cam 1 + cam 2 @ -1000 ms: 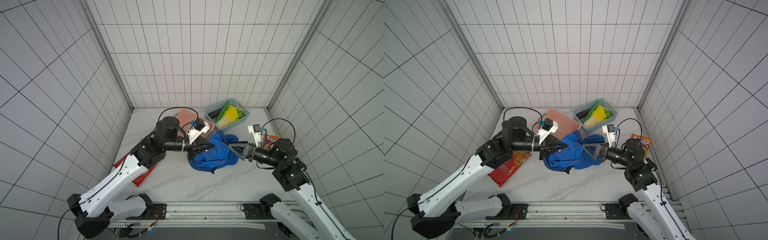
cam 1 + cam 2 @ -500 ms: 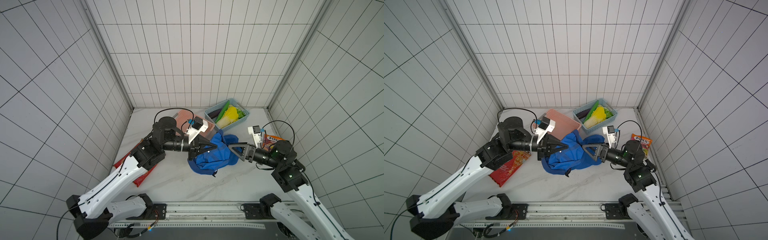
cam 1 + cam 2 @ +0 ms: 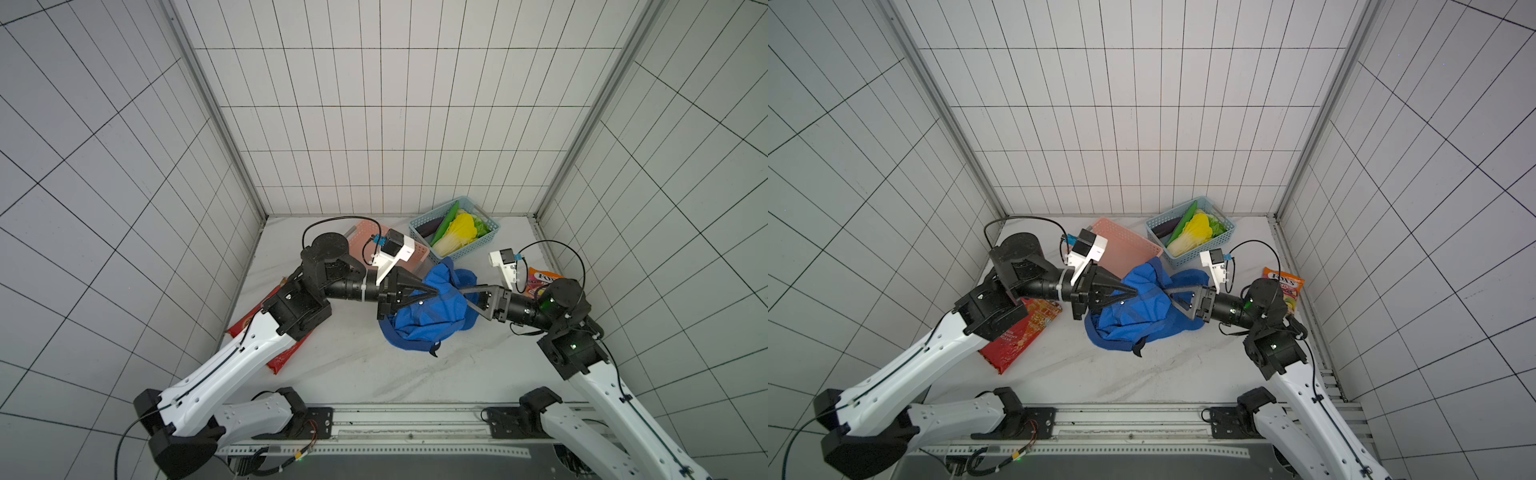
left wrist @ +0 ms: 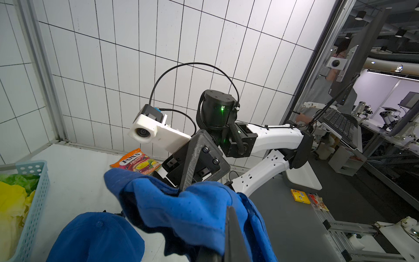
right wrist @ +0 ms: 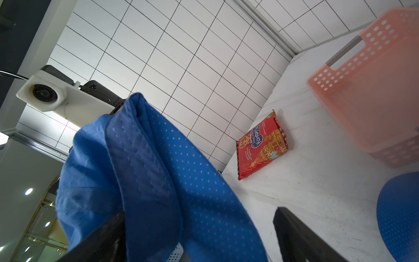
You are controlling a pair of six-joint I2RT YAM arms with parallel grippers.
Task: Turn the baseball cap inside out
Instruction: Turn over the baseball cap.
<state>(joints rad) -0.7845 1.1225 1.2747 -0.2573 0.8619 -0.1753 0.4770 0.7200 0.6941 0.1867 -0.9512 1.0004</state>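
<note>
With the left claw pinching a fold of the blue perforated-fabric baseball cap above mid-worktop and the right claw spread wide under draped cloth, pulling apart could slip the fold free.

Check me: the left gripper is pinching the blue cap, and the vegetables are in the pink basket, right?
Not quite: the vegetables are in the light blue basket, not the pink basket; both top views show it. The left gripper is indeed pinching the blue baseball cap.
</note>
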